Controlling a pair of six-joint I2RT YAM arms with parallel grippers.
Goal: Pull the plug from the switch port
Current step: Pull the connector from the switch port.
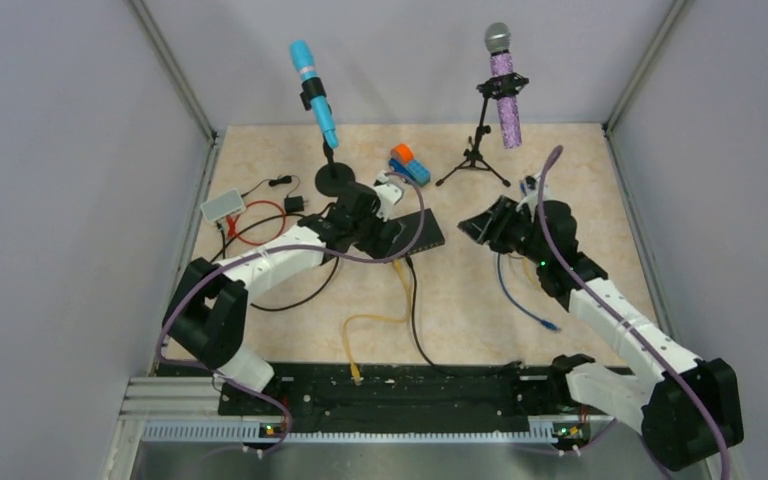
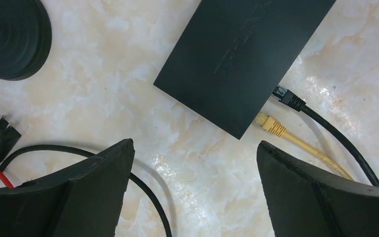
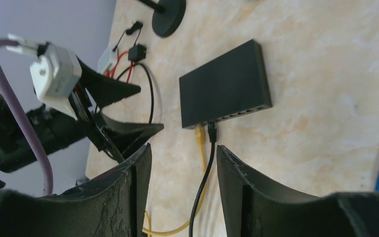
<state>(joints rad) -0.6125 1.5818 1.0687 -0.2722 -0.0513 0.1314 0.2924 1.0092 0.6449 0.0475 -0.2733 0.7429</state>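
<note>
The switch (image 1: pixel 422 230) is a flat black box lying on the marble-patterned table. A yellow plug (image 2: pixel 270 123) and a black plug (image 2: pixel 289 99) both sit in ports along its near edge, and they also show as the yellow plug (image 3: pixel 200 135) and the black plug (image 3: pixel 211 131). My left gripper (image 2: pixel 195 144) hovers wide open just off the switch's (image 2: pixel 242 54) left corner, with nothing between its fingers. My right gripper (image 3: pixel 183 148) stands to the right of the switch (image 3: pixel 224 84). Its jaws are apart and hold nothing. It faces the port edge. In the top view the left gripper (image 1: pixel 385 238) and right gripper (image 1: pixel 477 228) flank the box.
A loose blue cable (image 1: pixel 522 296) lies under the right arm. Behind stand a blue microphone on a round black base (image 1: pixel 335 178), a purple microphone on a tripod (image 1: pixel 473 165) and an orange-and-blue object (image 1: pixel 409 165). At the left lie a small white box (image 1: pixel 222 206), a black adapter (image 1: pixel 295 204) and red and black wires.
</note>
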